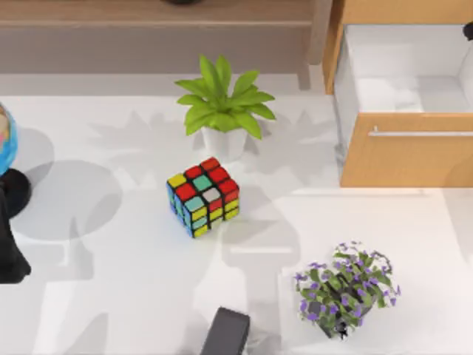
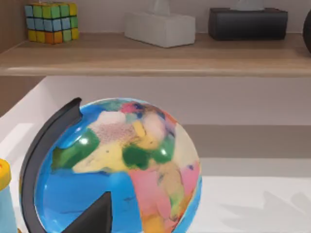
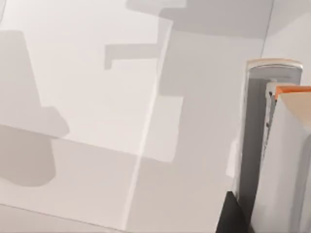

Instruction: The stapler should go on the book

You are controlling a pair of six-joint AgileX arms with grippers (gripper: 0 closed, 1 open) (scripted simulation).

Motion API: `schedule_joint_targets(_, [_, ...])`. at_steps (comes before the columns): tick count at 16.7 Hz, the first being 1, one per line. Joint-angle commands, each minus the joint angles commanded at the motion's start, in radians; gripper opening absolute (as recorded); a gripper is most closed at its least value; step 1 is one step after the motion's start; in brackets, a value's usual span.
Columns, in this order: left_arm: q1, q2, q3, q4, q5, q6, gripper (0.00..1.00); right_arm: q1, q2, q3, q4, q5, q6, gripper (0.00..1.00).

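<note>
A dark grey block (image 1: 225, 333), which I take for the stapler, lies at the table's front edge near the middle, cut off by the picture's border. At the front right lies a faint pale flat rectangle (image 1: 292, 336); I cannot tell whether it is the book. My left arm (image 1: 9, 237) stands at the far left edge, beside the globe and far from the stapler. A dark tip of the left gripper (image 2: 92, 218) shows in front of the globe. My right arm (image 1: 468, 30) is at the back right corner over the open drawer.
A Rubik's cube (image 1: 203, 196) sits mid-table, with a green potted plant (image 1: 224, 111) behind it. A purple-flowered plant (image 1: 346, 288) stands at the front right. The globe (image 2: 114, 170) is at the left edge. An open wooden drawer (image 1: 403, 103) is at the back right.
</note>
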Motion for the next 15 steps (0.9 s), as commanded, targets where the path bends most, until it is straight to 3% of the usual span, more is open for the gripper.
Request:
schedule_joint_targets(8, [0.000, 0.000, 0.000, 0.000, 0.000, 0.000, 1.00, -0.264, -0.266, -0.362, 0.067, -0.012, -0.192, 0.00])
schedule_joint_targets(15, [0.000, 0.000, 0.000, 0.000, 0.000, 0.000, 1.00, -0.459, -0.323, -0.657, 0.087, 0.012, -0.278, 0.00])
